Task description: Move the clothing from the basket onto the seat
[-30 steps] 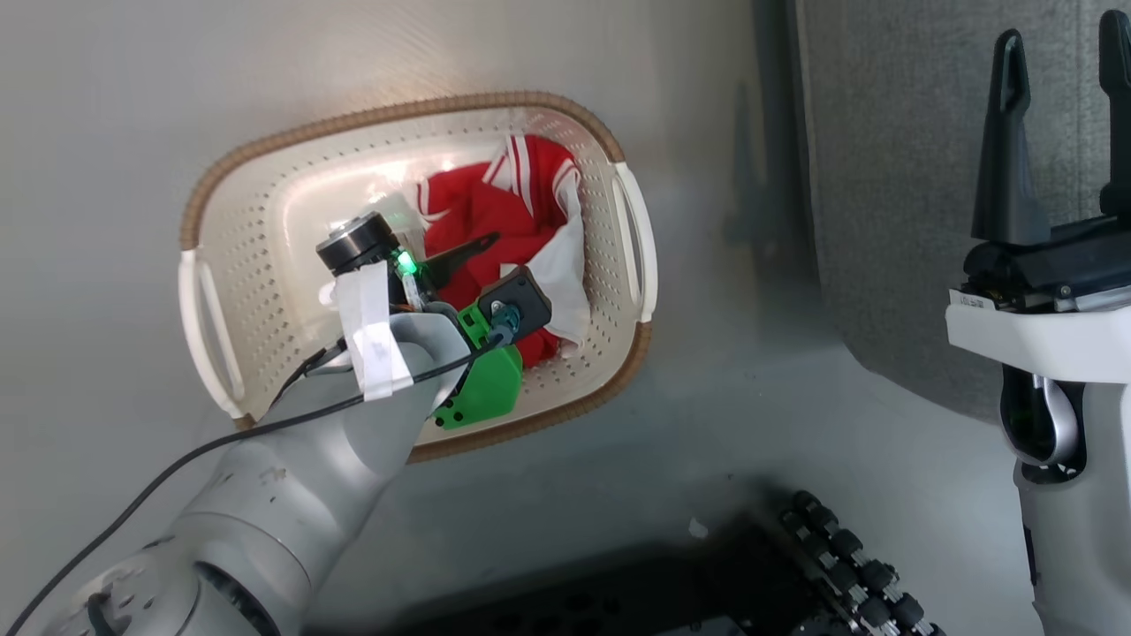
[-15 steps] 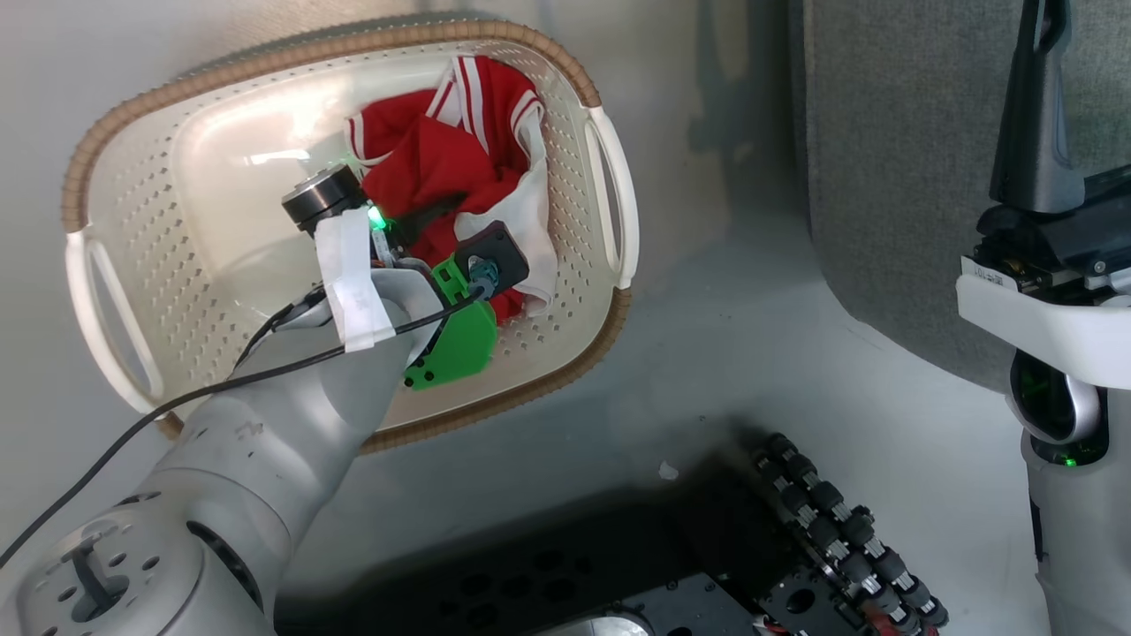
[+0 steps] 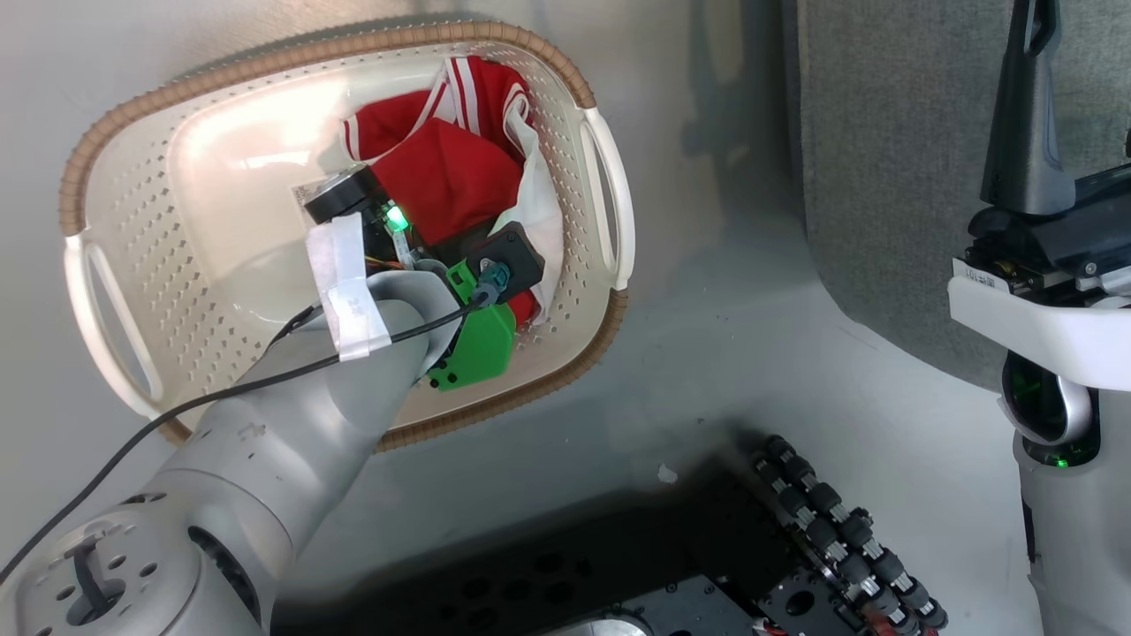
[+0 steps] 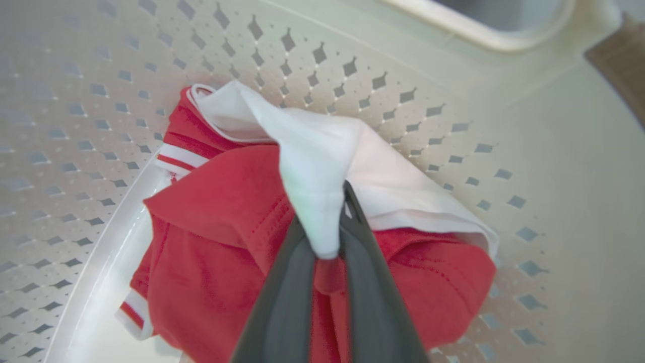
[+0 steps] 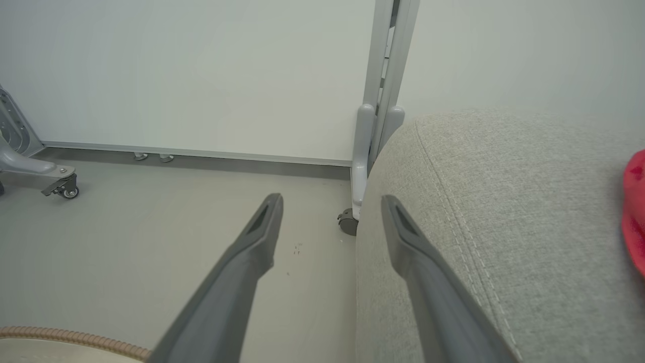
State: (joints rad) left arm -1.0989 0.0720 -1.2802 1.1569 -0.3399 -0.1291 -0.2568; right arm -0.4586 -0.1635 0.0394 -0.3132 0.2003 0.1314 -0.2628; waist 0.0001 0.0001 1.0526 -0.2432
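Down in the basket (image 3: 221,115), the left hand (image 4: 327,222) pinches its two dark fingers tight on a white fold of the clothing (image 4: 216,242), which lies bunched, red and white, against the perforated side wall. The right hand (image 5: 331,201) hangs with fingers spread wide, gripping nothing, beside the grey seat (image 5: 504,201), where some red fabric (image 5: 636,212) lies on top.

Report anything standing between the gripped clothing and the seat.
The left gripper is shut on a white fold of the clothing inside the basket. The basket's seat-side wall and handle stand between. Beyond is floor, then the seat. The open right gripper hangs by its edge.
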